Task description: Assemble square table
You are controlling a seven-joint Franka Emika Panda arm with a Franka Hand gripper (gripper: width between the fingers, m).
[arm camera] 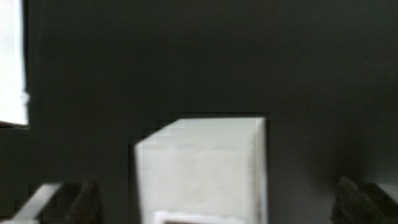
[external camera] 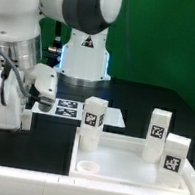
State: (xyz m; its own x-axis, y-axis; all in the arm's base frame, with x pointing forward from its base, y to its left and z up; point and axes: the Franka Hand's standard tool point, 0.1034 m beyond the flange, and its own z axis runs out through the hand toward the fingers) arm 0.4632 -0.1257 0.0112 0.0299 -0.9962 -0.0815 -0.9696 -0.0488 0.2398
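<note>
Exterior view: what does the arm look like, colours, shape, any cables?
The arm is glossy white, with rounded segments and a dark grey cap at a joint. The gripper is a white body with dark detailing; its fingers appear dark grey in the wrist view. A thin pale cable seems to run beside the gripper. No markings can be read.

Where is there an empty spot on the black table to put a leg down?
Bare black table lies behind the upright legs, toward the robot's base. The front is crowded: the square panel fills it, with legs around it. The marker board takes the exterior view's left.
</note>
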